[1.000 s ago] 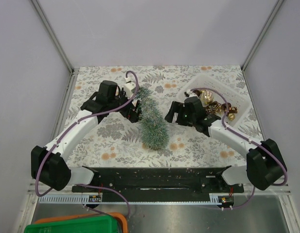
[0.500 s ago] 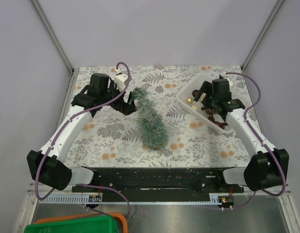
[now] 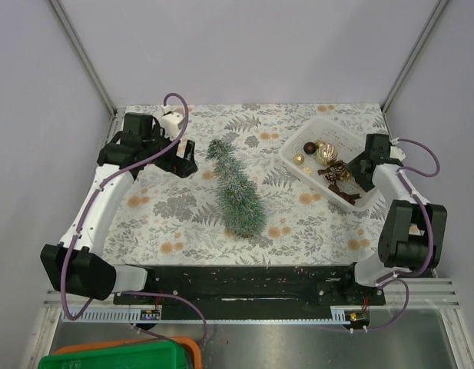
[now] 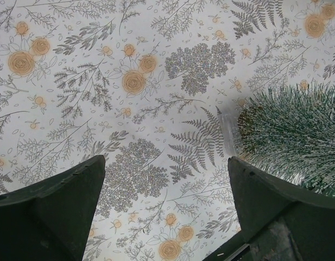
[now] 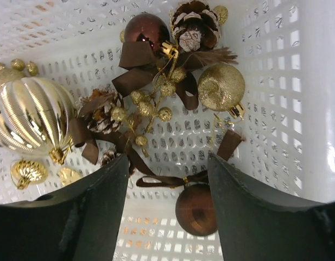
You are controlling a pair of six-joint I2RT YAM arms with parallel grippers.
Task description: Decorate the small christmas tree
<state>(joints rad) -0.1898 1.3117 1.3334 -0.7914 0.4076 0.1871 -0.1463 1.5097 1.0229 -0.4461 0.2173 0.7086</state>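
One small christmas tree (image 3: 238, 191): lying on its side mid-cloth, wide end nearest the arms.
Left gripper (image 4: 166, 163): spread wide, empty, over floral tablecloth (image 3: 175, 207) beside the tree.
Right gripper (image 5: 167, 163): parted, gripping nothing, above baubles (image 5: 220, 87) and brown ribbon (image 5: 136, 60) in white basket (image 3: 338, 132).

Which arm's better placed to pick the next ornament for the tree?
Right. The right hand, open, hangs directly over the white basket, ornaments just below it. The left hand, also open, is over patterned tablecloth beside the tree, far from the basket.
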